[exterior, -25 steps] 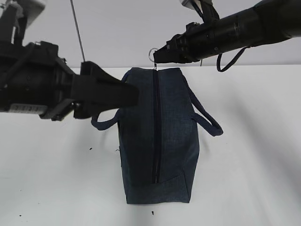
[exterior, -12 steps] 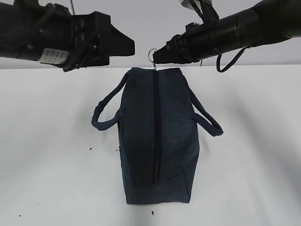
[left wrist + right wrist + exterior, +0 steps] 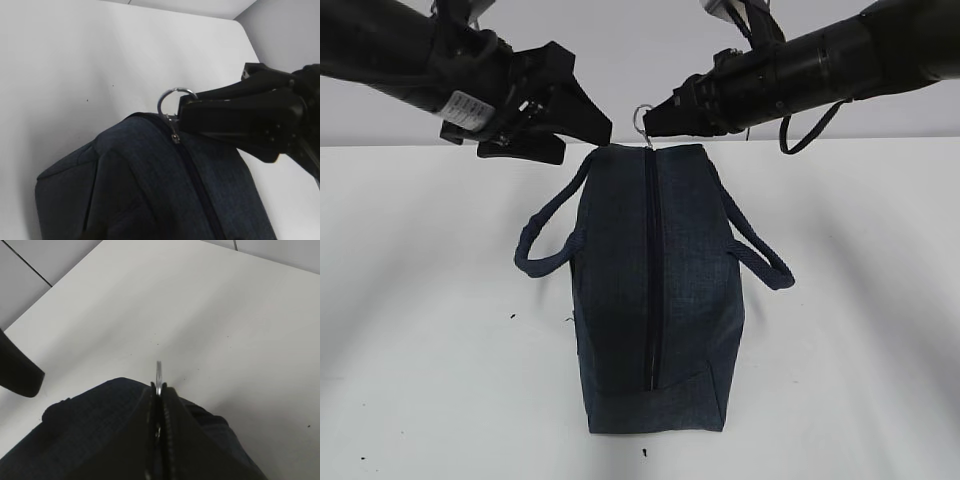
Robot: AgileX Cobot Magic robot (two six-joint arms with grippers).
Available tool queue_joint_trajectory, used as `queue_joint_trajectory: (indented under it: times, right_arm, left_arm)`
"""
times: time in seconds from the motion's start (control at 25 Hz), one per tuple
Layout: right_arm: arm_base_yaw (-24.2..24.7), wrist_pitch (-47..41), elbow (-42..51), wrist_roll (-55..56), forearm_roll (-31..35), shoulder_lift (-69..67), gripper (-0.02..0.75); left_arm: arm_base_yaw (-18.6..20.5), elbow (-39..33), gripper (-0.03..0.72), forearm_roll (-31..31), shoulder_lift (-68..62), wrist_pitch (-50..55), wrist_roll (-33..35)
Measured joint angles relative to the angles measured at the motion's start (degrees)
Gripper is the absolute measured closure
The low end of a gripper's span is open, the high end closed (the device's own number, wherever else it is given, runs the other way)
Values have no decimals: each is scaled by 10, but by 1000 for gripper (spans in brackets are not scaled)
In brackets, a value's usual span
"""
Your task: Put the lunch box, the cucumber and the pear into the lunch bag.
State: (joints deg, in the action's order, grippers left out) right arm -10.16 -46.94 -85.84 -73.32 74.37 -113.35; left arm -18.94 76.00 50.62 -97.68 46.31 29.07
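Observation:
The dark navy lunch bag [image 3: 655, 290] lies on the white table with its zipper [image 3: 651, 270] shut along the top. My right gripper [image 3: 652, 124] is shut on the metal ring pull [image 3: 642, 113] at the bag's far end. The right wrist view shows the ring [image 3: 158, 372] pinched between the fingers, and the left wrist view shows the ring [image 3: 172, 97] in the right gripper [image 3: 186, 111]. My left gripper [image 3: 582, 142] is open and empty, just above the bag's far left corner. The lunch box, the cucumber and the pear are out of view.
The bag's two strap handles hang out to the left [image 3: 545, 245] and to the right [image 3: 760, 255]. The white table [image 3: 420, 350] carries a few dark specks. A grey wall stands behind the table.
My left arm has moved back to the bag's far left corner. The right gripper and the bag have not moved.

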Motion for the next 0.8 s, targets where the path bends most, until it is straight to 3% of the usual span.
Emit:
queue_joint_trajectory:
  times: [0.24,0.4,0.52,0.64,0.8]
  right_arm:
    - [0,-1,0,0,0,0,732]
    - [0,-2,0,0,0,0,732]
    - [0,-2,0,0,0,0,732]
    - [0,-2,0,1,0,0,732]
    - [0,-3,0,5,0,0,732]
  left_arm:
    - [-1,14,260,-14,-30,18,-11]
    - [-1,15,323,-13,-45,23,-12]
    - [-1,16,445,-12,-54,31,-14]
    - [-1,16,617,-12,-56,35,-14]
    - [-2,16,685,-11,-56,37,-13]
